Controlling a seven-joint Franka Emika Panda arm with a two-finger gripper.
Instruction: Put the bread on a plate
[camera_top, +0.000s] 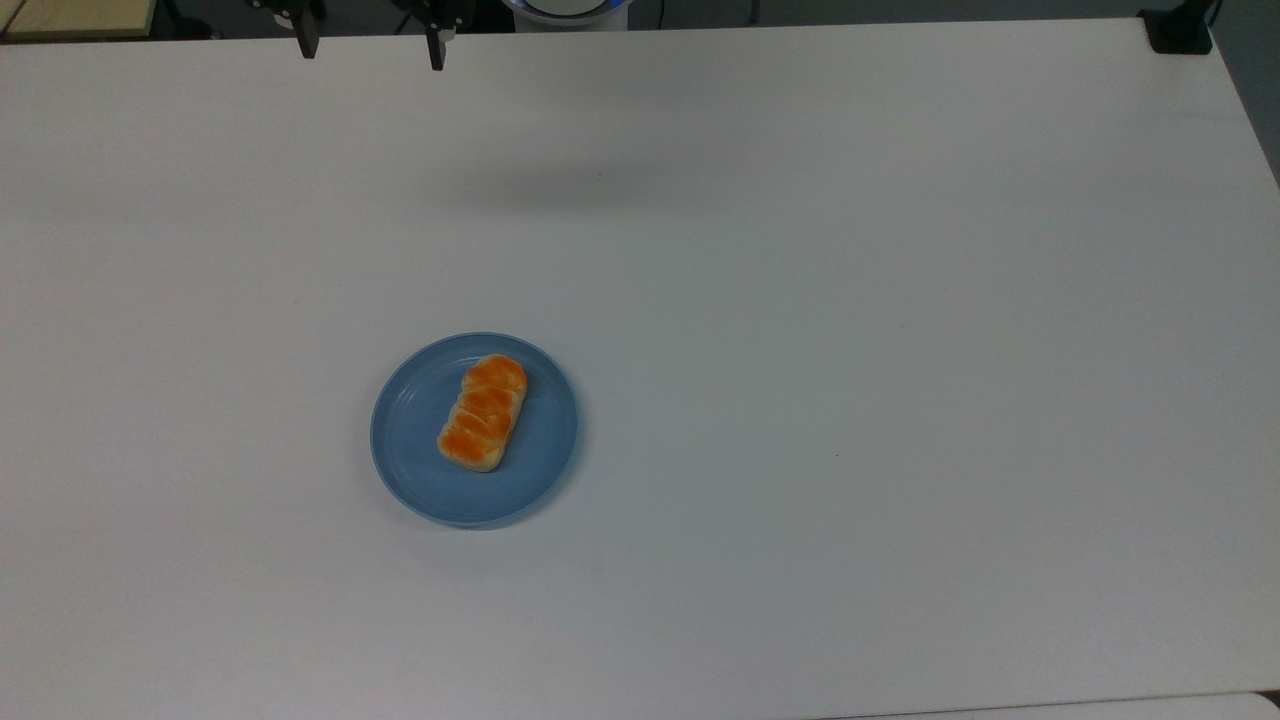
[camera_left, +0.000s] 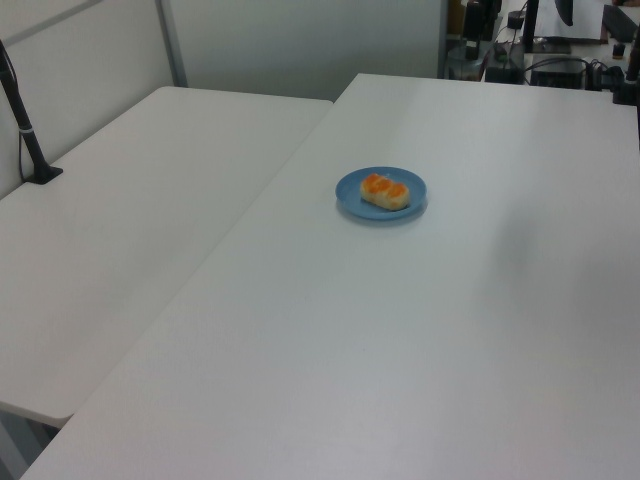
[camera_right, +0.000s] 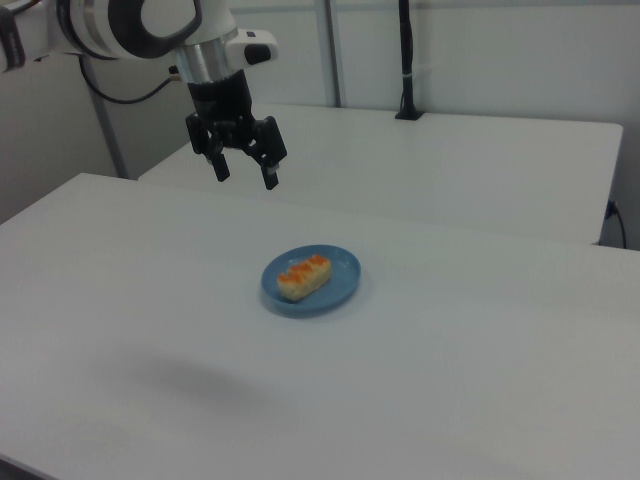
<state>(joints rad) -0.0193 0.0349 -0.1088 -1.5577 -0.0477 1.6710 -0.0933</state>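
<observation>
Bread (camera_top: 482, 412) lies flat on the blue plate (camera_top: 414, 450), slightly toward the rim on the top view's upper right, its glossy orange segmented top facing up. The plate rests on the white table (camera_top: 850, 350). Gripper (camera_right: 245, 171) hangs raised above the table with its fingers spread apart and holding nothing; in the right view it stands up and to the right view's left of the loaf, well apart from it. In the top view both fingertips (camera_top: 436, 55) show at the upper edge, far from the plate.
</observation>
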